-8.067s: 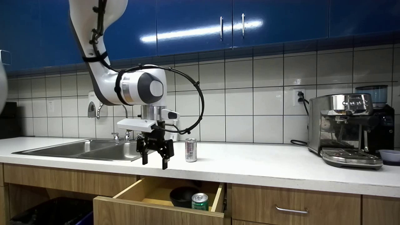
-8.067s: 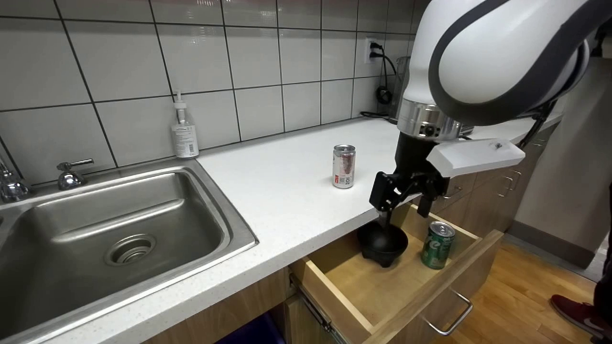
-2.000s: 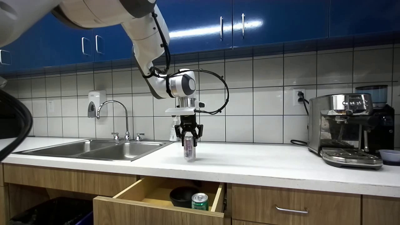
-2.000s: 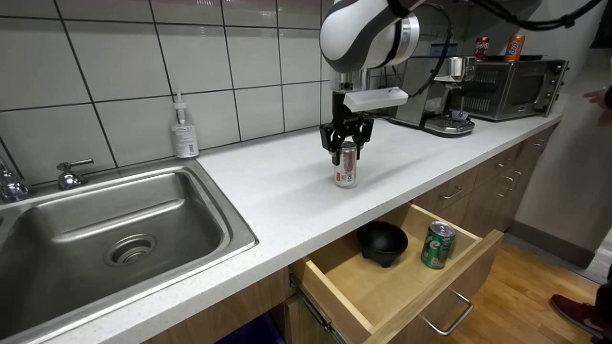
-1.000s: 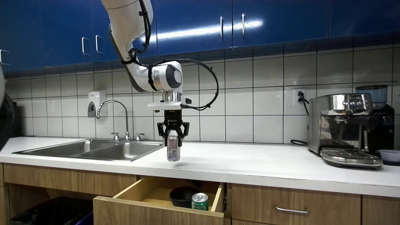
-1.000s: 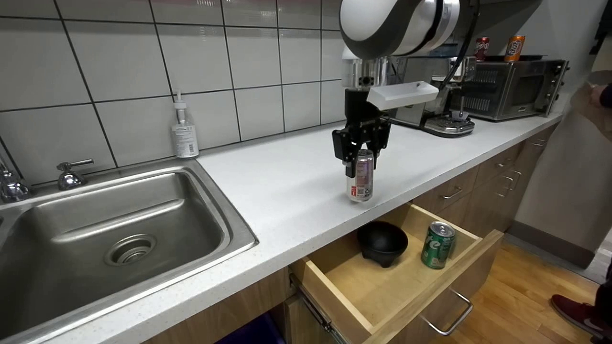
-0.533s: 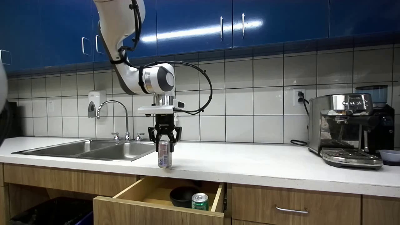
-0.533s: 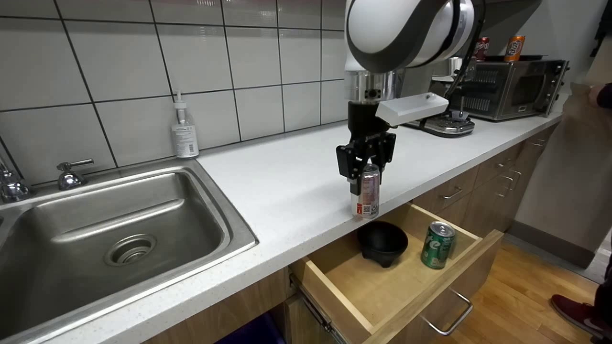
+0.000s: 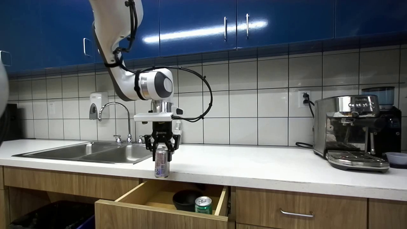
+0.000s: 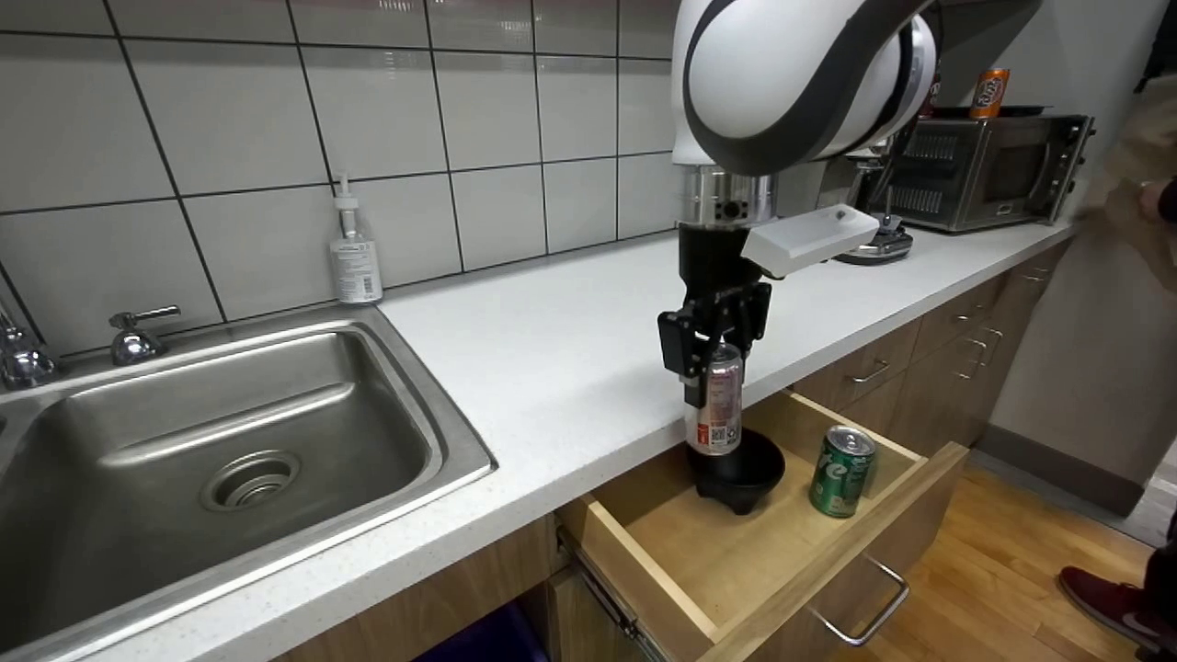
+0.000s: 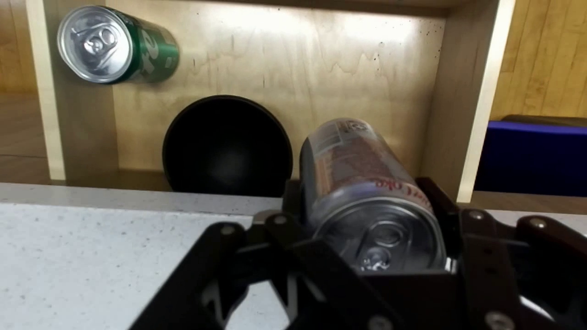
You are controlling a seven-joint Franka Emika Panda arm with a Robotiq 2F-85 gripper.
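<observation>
Silver and red, a Diet Coke can (image 11: 362,178) hangs nearly upright in the gripper (image 9: 162,156), whose two fingers are clamped on its upper half, one on each side. It is in the air by the front edge of the white countertop (image 9: 254,163), with the open wooden drawer (image 10: 736,575) below.

In the wrist view the can's base points between eleven and twelve o'clock, and its pull-tab end faces the camera. From the can, the black bowl (image 11: 227,146) in the drawer lies between nine and ten o'clock, near but apart. Farther off, at ten o'clock, the green Sprite can (image 11: 151,50) stands in the same drawer.

In an exterior view the stainless-steel sink (image 10: 239,409) sits at nine o'clock from the Diet Coke can, the clear pump bottle (image 10: 357,271) between nine and ten, and the orange Fanta can (image 10: 989,92), on the countertop oven (image 10: 988,175), between one and two. Also in an exterior view, the espresso machine (image 9: 348,127) stands at three o'clock, well apart from the gripper.
</observation>
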